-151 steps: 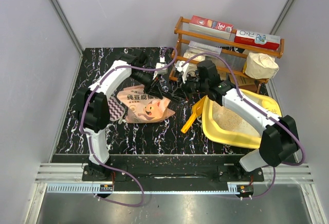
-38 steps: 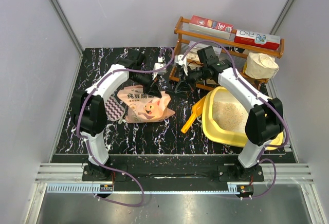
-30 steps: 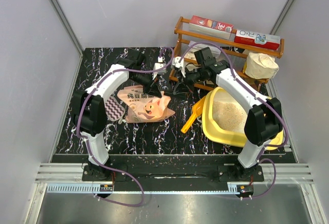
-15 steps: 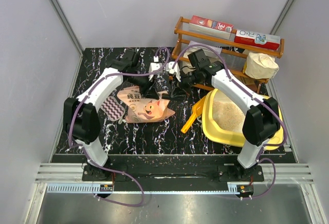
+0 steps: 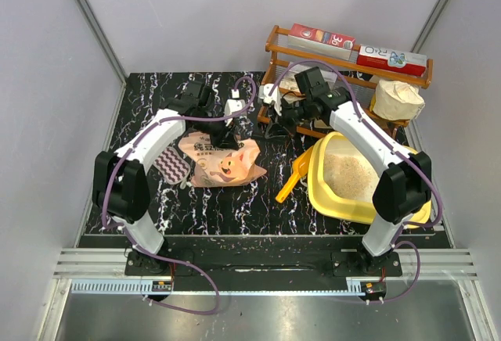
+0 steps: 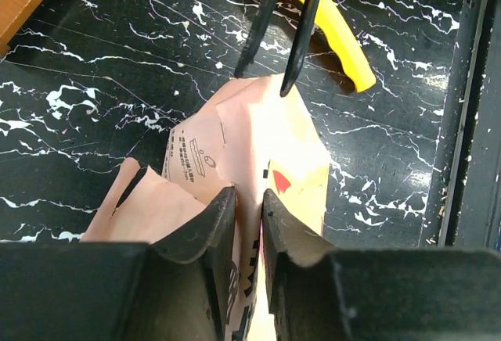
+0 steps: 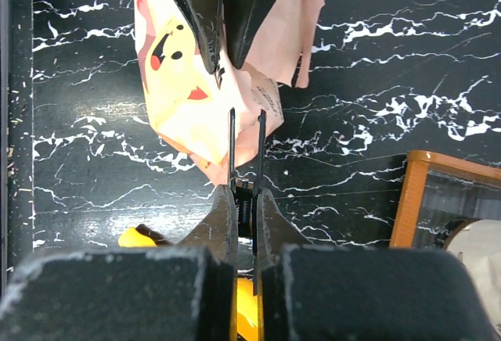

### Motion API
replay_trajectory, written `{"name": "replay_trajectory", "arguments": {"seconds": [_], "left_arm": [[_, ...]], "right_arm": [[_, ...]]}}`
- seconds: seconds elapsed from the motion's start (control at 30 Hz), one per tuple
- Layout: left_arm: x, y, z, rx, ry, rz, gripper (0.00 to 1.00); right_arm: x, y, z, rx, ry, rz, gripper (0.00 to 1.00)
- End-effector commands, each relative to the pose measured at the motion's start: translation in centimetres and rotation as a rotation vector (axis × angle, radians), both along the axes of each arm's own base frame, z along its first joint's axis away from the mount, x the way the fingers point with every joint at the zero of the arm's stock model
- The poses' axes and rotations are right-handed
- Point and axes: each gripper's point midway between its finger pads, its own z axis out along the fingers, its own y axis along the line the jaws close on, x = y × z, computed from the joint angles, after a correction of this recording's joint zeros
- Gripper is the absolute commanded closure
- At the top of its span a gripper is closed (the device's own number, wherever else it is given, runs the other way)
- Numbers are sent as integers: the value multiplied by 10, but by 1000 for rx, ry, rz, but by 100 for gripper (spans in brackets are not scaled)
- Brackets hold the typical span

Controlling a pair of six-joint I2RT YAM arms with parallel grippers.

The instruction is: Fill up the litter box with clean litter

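Bag [image 5: 223, 165] of litter stands upright on the worktop [image 5: 235, 208], left of the litter box [image 5: 316, 181], which holds a layer of beige litter [image 5: 348, 173]. The left fingers [image 6: 205, 231] stand slightly apart astride the bag's folded top edge; whether they pinch it I cannot tell. The right fingers [image 7: 221, 220] are closed on a thin black two-pronged tool [image 6: 301, 34], whose tips reach that same edge. A yellow scoop [image 5: 293, 177] lies just beside the box's left rim.

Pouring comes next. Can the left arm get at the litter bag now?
Probably yes: the left gripper sits at the folded edge of the litter bag, jaws slightly apart, the edge between them.
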Motion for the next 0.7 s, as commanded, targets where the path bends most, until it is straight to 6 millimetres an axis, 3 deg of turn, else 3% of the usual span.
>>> {"name": "replay_trajectory", "arguments": {"seconds": [0.0, 0.13, 0.37, 0.67], "left_arm": [[14, -9, 13, -46, -31, -2, 79], [11, -10, 14, -55, -22, -9, 85], [12, -10, 15, -56, -21, -7, 99], [14, -12, 20, -67, -24, -7, 100]], "right_arm": [[17, 4, 31, 44, -104, -8, 100], [24, 7, 22, 32, -101, 0, 100], [4, 6, 16, 26, -21, 67, 100], [-4, 2, 3, -4, -2, 83, 100]]}}
